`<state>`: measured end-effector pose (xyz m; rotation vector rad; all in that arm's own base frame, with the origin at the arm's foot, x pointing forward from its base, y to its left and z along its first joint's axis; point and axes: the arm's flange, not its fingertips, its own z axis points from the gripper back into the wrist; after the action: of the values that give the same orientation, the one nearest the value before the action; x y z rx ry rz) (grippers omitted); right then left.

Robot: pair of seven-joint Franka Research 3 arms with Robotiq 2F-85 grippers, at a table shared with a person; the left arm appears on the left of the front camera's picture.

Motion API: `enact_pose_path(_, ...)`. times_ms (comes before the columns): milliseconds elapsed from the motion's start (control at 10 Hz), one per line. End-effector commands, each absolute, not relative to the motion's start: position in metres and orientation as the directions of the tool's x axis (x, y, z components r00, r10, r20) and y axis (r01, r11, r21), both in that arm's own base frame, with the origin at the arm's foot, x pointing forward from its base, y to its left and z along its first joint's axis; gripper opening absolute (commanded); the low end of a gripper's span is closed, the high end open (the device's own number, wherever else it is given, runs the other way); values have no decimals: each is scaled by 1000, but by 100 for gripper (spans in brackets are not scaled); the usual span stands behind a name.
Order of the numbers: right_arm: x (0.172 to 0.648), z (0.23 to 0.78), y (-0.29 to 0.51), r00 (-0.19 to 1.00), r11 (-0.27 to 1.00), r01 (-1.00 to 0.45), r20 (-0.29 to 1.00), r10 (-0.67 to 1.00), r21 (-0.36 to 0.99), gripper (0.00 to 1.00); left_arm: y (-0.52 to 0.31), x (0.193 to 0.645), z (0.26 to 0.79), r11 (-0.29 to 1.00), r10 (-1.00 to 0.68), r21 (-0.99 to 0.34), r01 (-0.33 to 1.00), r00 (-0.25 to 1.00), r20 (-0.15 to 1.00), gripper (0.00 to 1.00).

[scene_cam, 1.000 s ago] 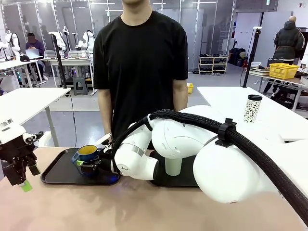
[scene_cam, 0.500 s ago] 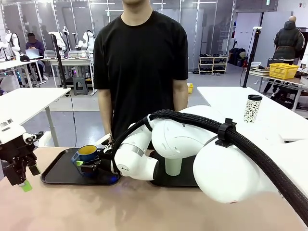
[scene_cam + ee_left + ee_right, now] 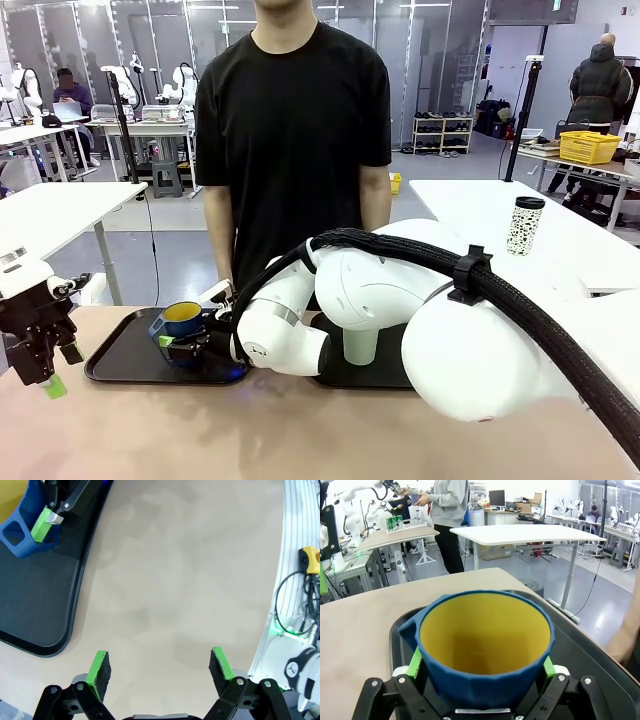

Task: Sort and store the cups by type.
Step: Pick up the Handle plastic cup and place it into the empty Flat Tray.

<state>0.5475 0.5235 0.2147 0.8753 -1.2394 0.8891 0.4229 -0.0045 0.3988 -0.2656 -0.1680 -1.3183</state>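
Observation:
The dark blue mug (image 3: 182, 318) with a yellow inside stands upright on the left black tray (image 3: 120, 360). My right gripper (image 3: 180, 340) reaches across and is open around the mug. In the right wrist view the mug (image 3: 485, 645) sits between the gripper's (image 3: 481, 666) green pads, which are at both its sides. The pale green tumbler (image 3: 360, 347) stands on a second black tray (image 3: 345, 378), mostly hidden behind my right arm. My left gripper (image 3: 45, 375) hangs open at the table's left end. In its own view it (image 3: 160, 667) holds nothing over bare tabletop, with the mug (image 3: 20, 530) at the top left.
A person in a black shirt stands at the far side, one hand (image 3: 222, 292) just behind the left tray. A black-and-white patterned cup (image 3: 526, 225) stands on a white table at the back right. My right arm's bulk covers the table's middle and right.

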Motion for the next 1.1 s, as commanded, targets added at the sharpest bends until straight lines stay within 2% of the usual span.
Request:
enact_pose_path(0, 526, 216, 521, 119, 434, -898, 988, 97, 66, 100, -3, 423, 399, 222, -931, -93, 971, 239, 276, 100)
enact_pose_path(1000, 473, 216, 502, 151, 466, -882, 979, 137, 71, 100, -3, 423, 399, 222, -931, -93, 971, 239, 276, 100)
